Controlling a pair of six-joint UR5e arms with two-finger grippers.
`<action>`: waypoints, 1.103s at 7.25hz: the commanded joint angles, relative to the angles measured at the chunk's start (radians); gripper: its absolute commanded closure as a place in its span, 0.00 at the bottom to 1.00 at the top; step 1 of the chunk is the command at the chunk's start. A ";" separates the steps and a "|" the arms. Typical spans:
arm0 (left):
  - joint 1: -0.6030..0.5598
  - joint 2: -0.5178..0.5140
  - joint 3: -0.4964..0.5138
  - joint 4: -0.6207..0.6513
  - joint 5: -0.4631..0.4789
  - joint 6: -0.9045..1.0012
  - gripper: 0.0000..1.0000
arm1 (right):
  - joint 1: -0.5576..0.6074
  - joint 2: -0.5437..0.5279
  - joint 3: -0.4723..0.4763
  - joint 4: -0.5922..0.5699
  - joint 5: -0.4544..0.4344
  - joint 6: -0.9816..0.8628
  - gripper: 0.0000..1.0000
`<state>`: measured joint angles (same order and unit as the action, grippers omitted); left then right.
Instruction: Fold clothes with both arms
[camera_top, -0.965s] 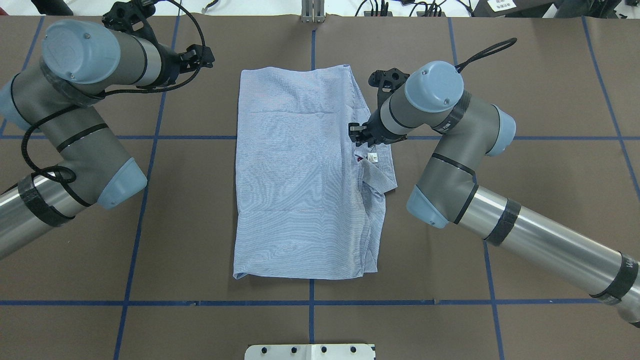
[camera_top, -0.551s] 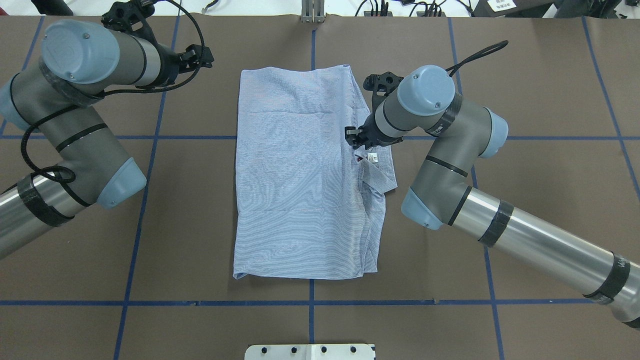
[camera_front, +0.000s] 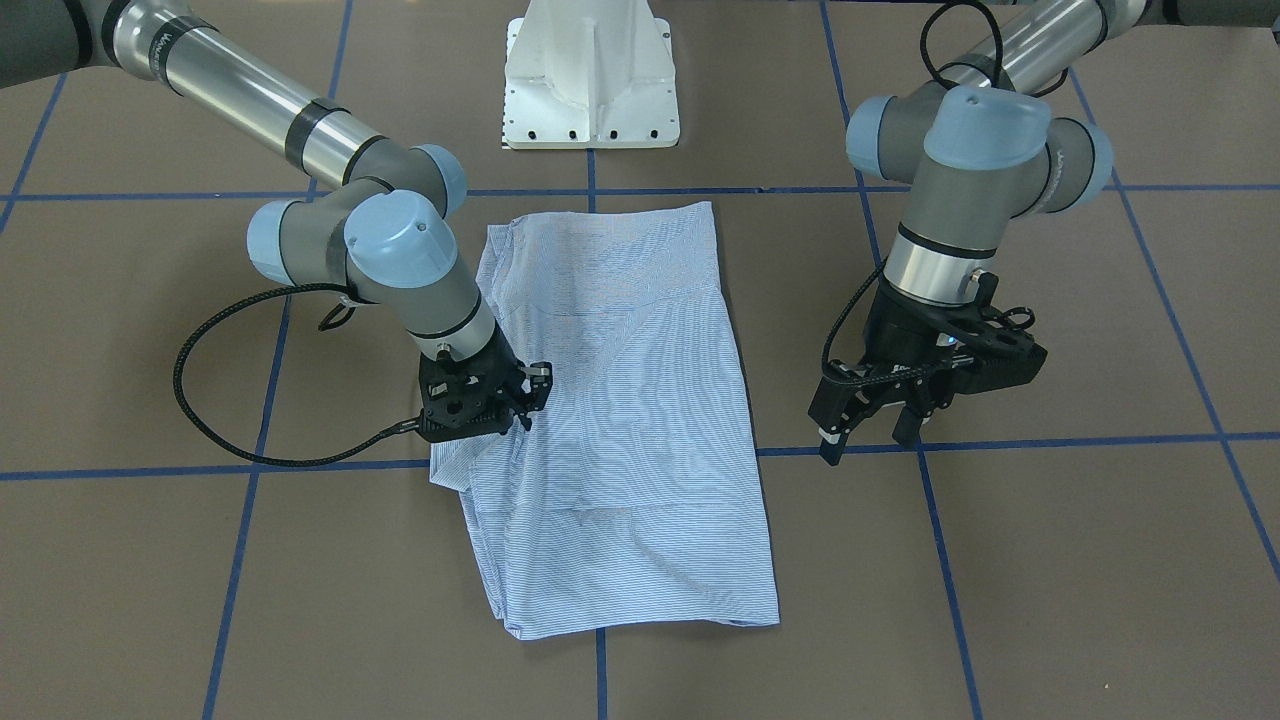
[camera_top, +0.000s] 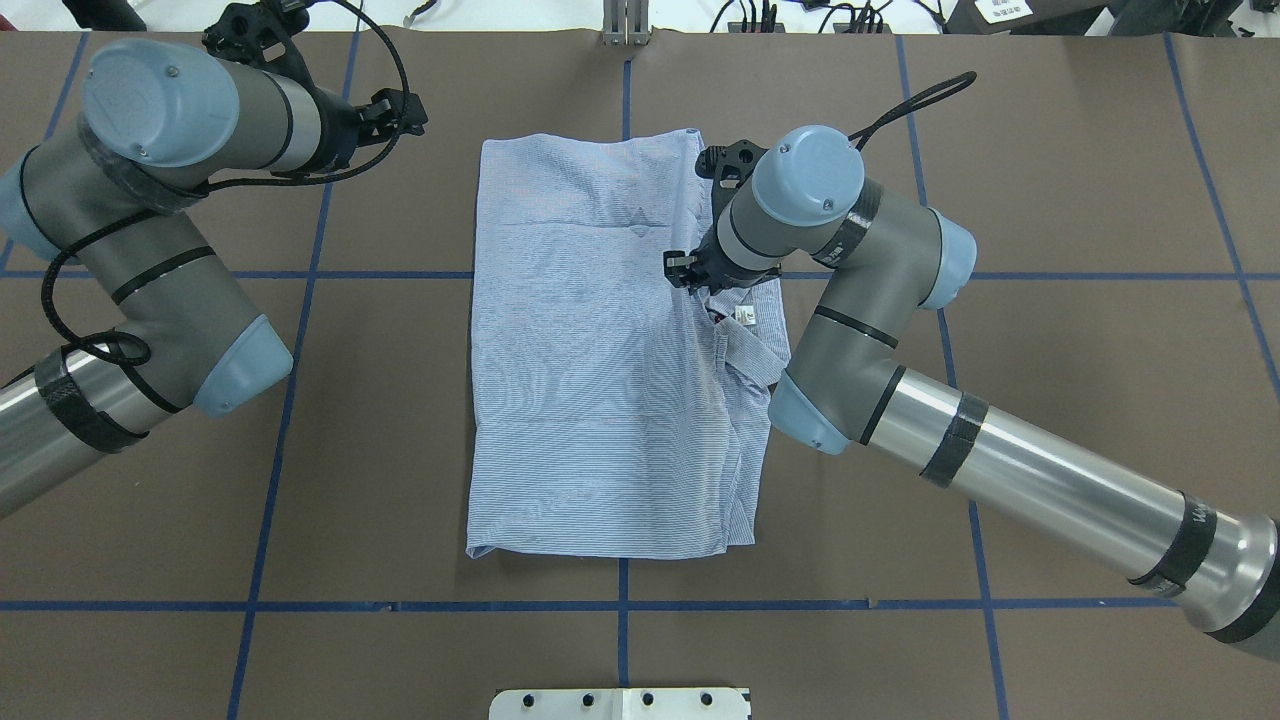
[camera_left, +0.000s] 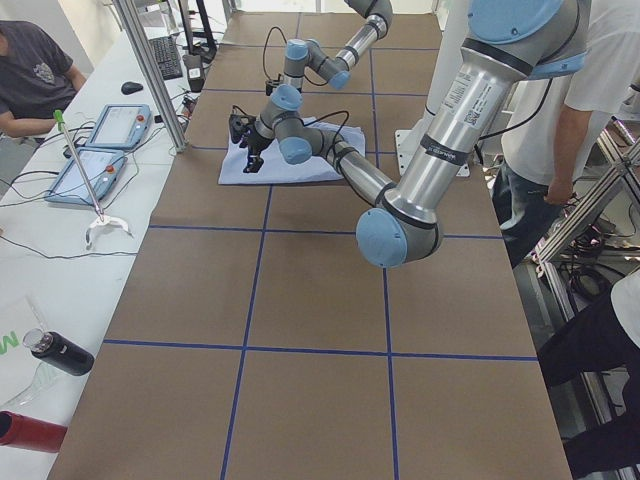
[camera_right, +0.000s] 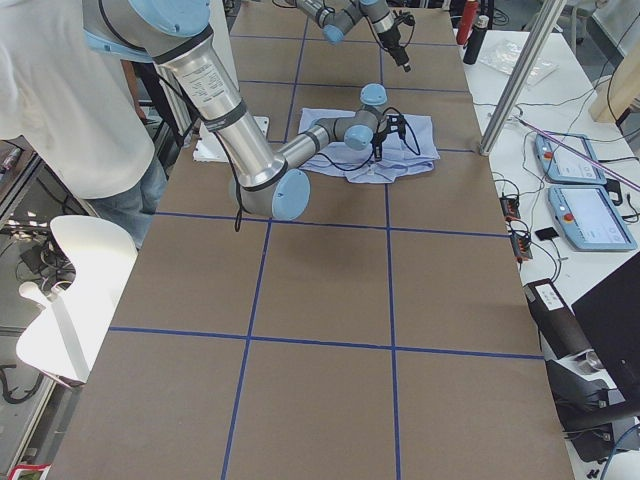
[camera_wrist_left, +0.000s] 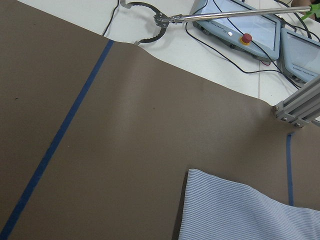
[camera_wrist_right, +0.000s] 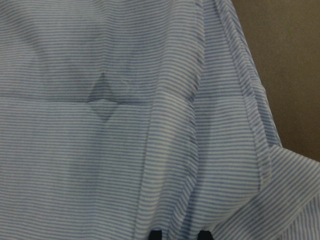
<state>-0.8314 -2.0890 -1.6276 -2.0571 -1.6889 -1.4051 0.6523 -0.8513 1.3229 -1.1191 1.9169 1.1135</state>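
Observation:
The light blue striped shirt (camera_top: 590, 400) lies folded in a long rectangle mid-table, with its collar (camera_top: 752, 358) and white label (camera_top: 744, 316) showing at its right edge. My right gripper (camera_top: 684, 270) is down on that edge, just beyond the label, part open around a ridge of cloth. In the right wrist view the ridge of the shirt (camera_wrist_right: 100, 150) runs up from between the fingertips (camera_wrist_right: 157, 234). My left gripper (camera_front: 868, 435) hangs open over bare table, off the shirt's far left corner (camera_wrist_left: 240, 212), holding nothing. The front-facing view shows the right gripper (camera_front: 522, 400) pressed into the shirt (camera_front: 620, 450).
The white pedestal base (camera_front: 590, 80) stands at the robot's side of the table. Blue tape lines (camera_top: 300, 275) grid the brown surface. Teach pendants (camera_wrist_left: 235, 25) and a grabber tool (camera_wrist_left: 150, 20) lie beyond the far edge. People stand by the table (camera_left: 590, 90).
My right gripper has slid left across the shirt's right edge, drawing cloth with it. A small diamond-shaped crease has appeared in the shirt's far part. The left arm has not moved.

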 joint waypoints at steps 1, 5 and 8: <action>0.000 0.000 0.000 0.000 0.000 -0.001 0.00 | -0.008 0.003 -0.002 -0.042 -0.021 -0.013 0.62; 0.000 0.000 0.000 0.000 0.000 -0.003 0.00 | -0.007 0.003 0.002 -0.087 -0.022 -0.064 0.62; 0.000 0.000 0.000 0.000 0.000 -0.006 0.00 | -0.007 0.005 0.004 -0.087 -0.030 -0.064 1.00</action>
<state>-0.8314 -2.0893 -1.6276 -2.0571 -1.6889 -1.4105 0.6458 -0.8473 1.3258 -1.2066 1.8926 1.0494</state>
